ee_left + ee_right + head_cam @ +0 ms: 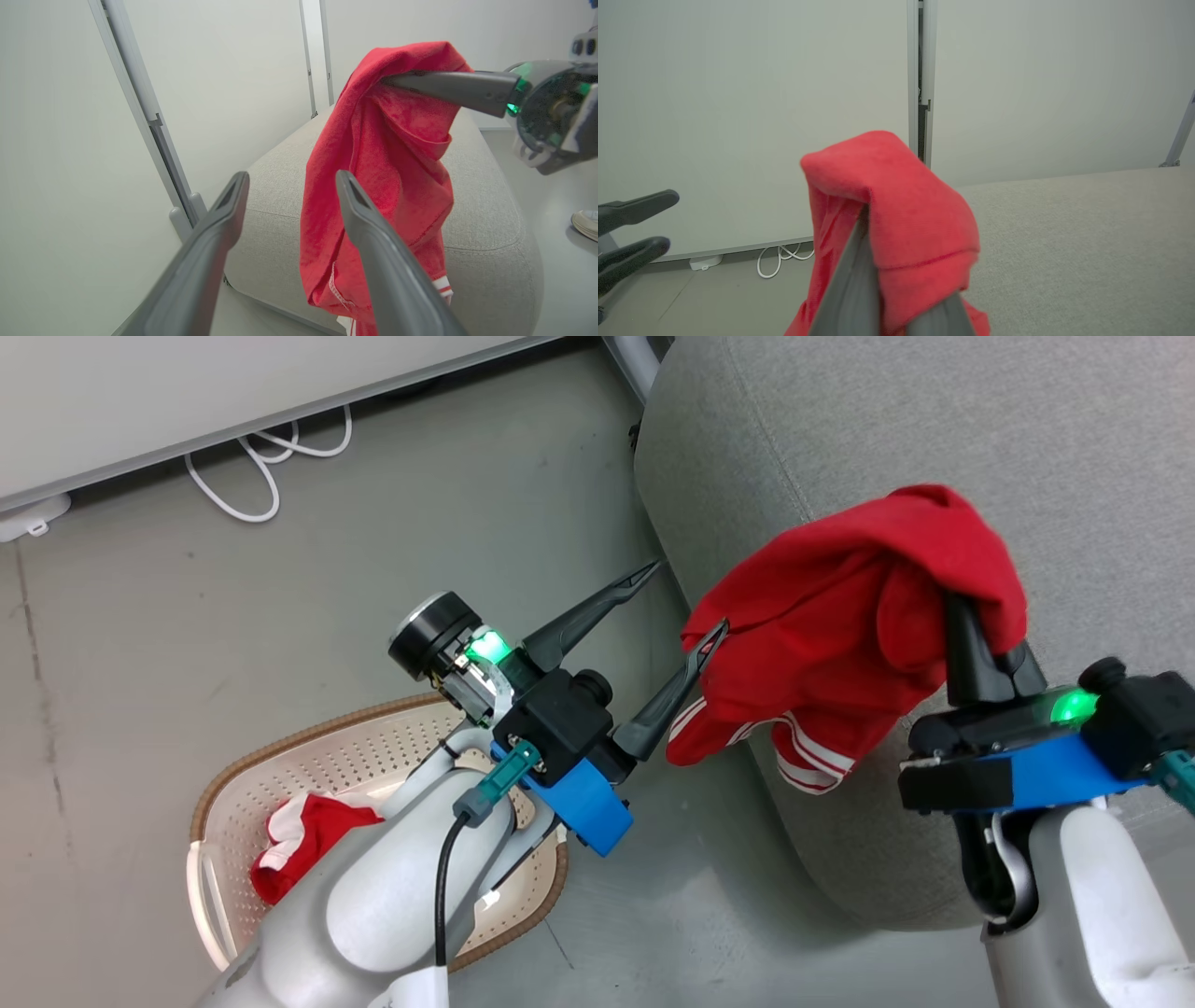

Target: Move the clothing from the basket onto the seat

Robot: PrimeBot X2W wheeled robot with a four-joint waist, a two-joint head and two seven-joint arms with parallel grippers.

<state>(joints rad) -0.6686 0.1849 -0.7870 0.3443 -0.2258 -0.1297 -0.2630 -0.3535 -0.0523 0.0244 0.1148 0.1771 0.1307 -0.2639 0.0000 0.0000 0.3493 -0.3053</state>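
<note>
Well, the smooth grey floor ran to pale wall panels, with a white cable looped at their foot. The right gripper was clamped on a red garment, which hung bunched and drooping, white-striped hem lowest, at the edge of the light grey seat. The left gripper stood wide apart just beside it. A second red garment lay in the perforated basket.

Smooth matt grey floor meets plain off-white wall panels joined by a slim grey metal upright. A looped white cable lies at the wall's foot; what may be a pale shoe rests farther off
</note>
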